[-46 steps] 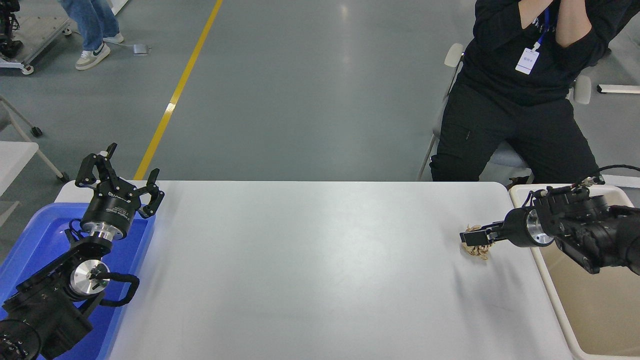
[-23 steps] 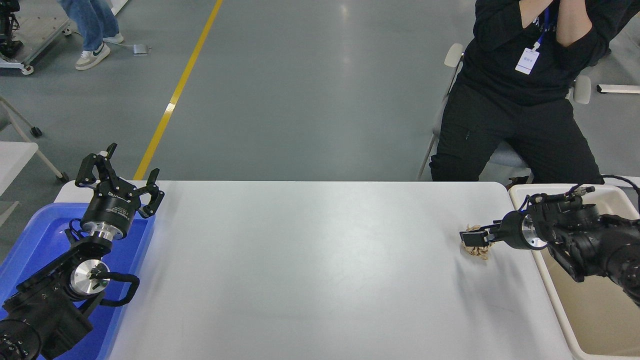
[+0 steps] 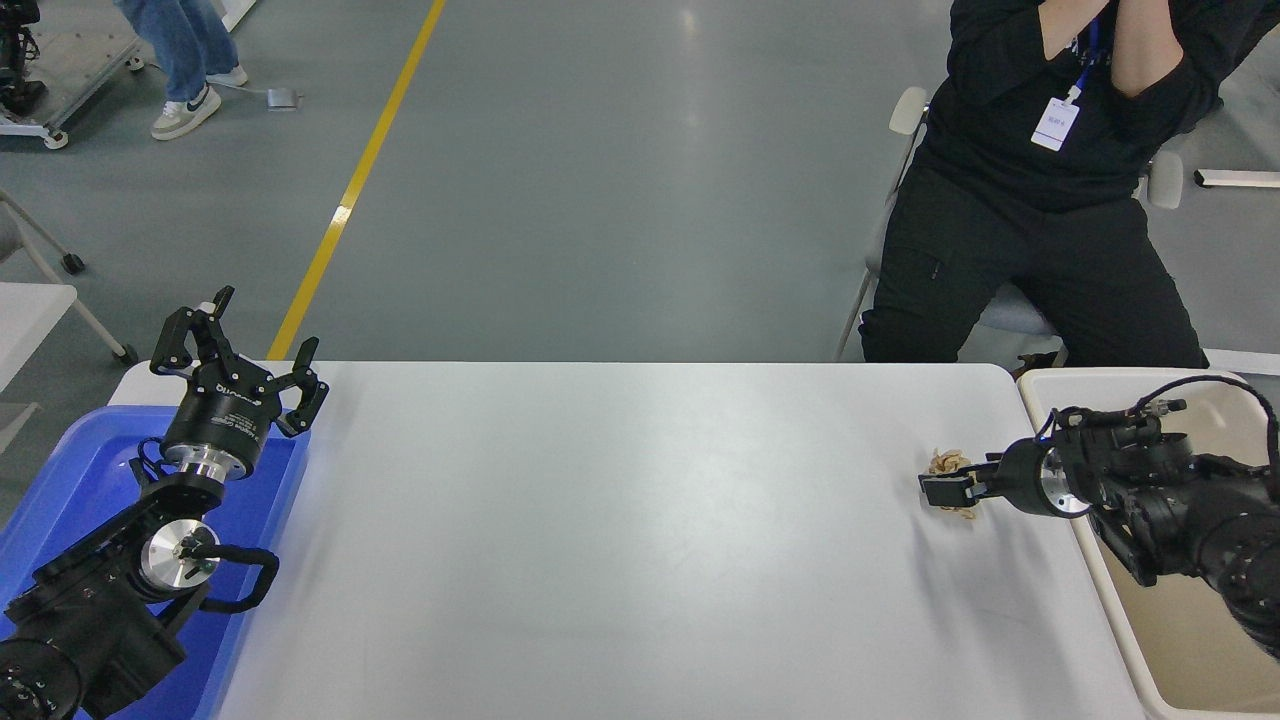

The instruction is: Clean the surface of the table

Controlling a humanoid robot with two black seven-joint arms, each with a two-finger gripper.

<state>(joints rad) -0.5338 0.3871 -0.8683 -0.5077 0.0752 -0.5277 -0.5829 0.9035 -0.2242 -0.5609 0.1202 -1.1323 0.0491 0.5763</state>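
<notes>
The white table surface (image 3: 620, 520) fills the lower picture. A small tan crumpled scrap (image 3: 944, 462) lies on it near the right edge. My right gripper (image 3: 946, 490) comes in from the right, low over the table. Its fingers are closed together on the scrap, which shows just above and below them and still rests on the table. My left gripper (image 3: 236, 345) is parked at the lower left with its fingers spread open and empty, above the far end of the blue tray (image 3: 70, 470).
A beige bin (image 3: 1200, 650) stands off the table's right end, under my right arm. A person in black (image 3: 1040, 200) sits on a chair at the far right. Another person's legs (image 3: 185, 60) show at the top left.
My right arm has shifted a little, with its gripper still at the scrap. The gripper's fingers, earlier spread around the scrap, have closed on it. The left arm has not moved.
</notes>
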